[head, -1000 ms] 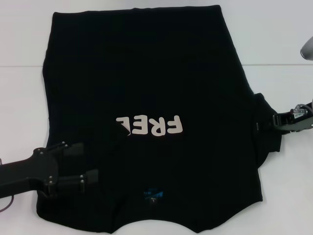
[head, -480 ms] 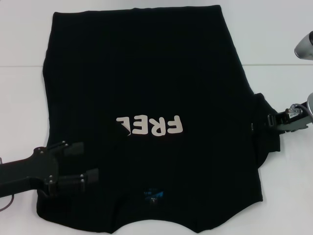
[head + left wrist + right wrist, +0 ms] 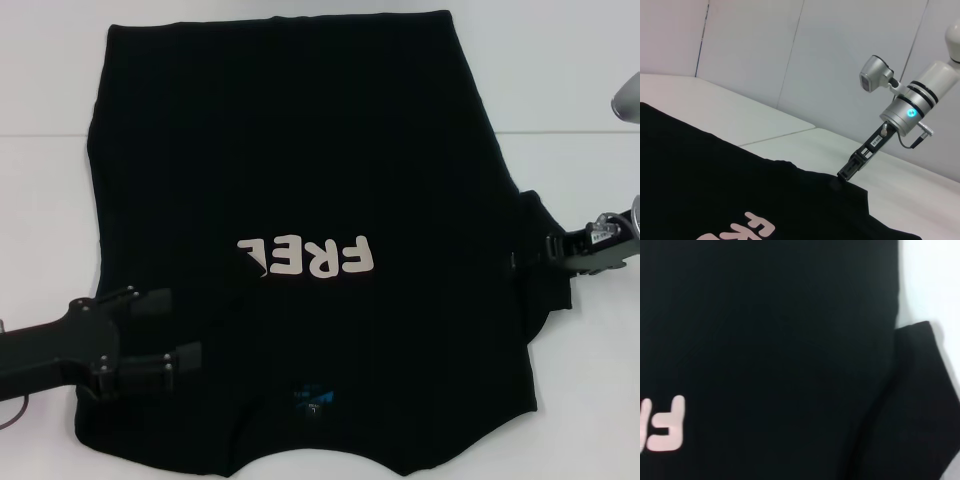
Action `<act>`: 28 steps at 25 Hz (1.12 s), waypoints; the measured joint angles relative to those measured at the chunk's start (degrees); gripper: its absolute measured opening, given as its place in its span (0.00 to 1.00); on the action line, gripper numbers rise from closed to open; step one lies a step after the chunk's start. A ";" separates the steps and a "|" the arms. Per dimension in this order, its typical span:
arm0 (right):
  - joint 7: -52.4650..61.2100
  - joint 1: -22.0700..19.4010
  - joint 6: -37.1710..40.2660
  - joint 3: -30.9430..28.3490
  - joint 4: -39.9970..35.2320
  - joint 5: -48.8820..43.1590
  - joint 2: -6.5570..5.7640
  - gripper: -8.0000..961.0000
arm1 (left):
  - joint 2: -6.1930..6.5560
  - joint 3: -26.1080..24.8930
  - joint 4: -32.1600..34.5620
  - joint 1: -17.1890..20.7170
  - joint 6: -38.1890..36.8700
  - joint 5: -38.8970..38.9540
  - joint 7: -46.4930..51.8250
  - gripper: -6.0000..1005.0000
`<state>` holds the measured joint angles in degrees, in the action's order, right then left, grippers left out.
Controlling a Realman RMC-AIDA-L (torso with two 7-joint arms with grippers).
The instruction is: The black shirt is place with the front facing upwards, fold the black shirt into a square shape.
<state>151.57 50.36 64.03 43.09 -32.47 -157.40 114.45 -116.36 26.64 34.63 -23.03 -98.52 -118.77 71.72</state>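
Left end effector (image 3: 170,331): over the shirt's near-left corner, fingers apart, one above the other in the head view, tips pointing inward across the fabric; nothing between them.

Shirt (image 3: 300,150): spread flat on white bench (image 3: 50,200), front up, lettering (image 3: 306,258) reading upside down from the head camera, blue neck label (image 3: 315,398) at the near edge (collar toward the robot, hem far). Long axis running near to far. Left side looks already turned in, cutting off the lettering's last letter.

Right end effector (image 3: 530,258): at the right sleeve (image 3: 548,285), which juts past the body's right edge; tips touching the sleeve edge in the left wrist view (image 3: 846,172); open or closed cannot be told.

Judgement: sleeve lies directly at the right end effector, so right arm is nearer for the next fold, carried leftward across the body.
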 joint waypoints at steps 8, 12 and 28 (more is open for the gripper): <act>-0.66 0.00 0.82 0.00 0.23 2.03 -0.13 0.92 | 0.08 0.00 0.00 0.00 0.00 0.00 0.00 0.94; -0.36 -0.10 0.54 0.18 0.63 1.72 -0.26 0.92 | 0.09 -0.01 0.00 -0.06 0.00 -0.01 0.00 0.94; -0.27 -0.63 -0.42 0.37 0.66 1.68 -0.03 0.67 | 0.13 -0.01 0.00 -0.17 -0.46 -0.06 0.00 0.94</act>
<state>151.30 49.72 63.61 43.46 -31.82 -155.72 114.42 -116.22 26.63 34.62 -23.20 -98.98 -118.83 71.72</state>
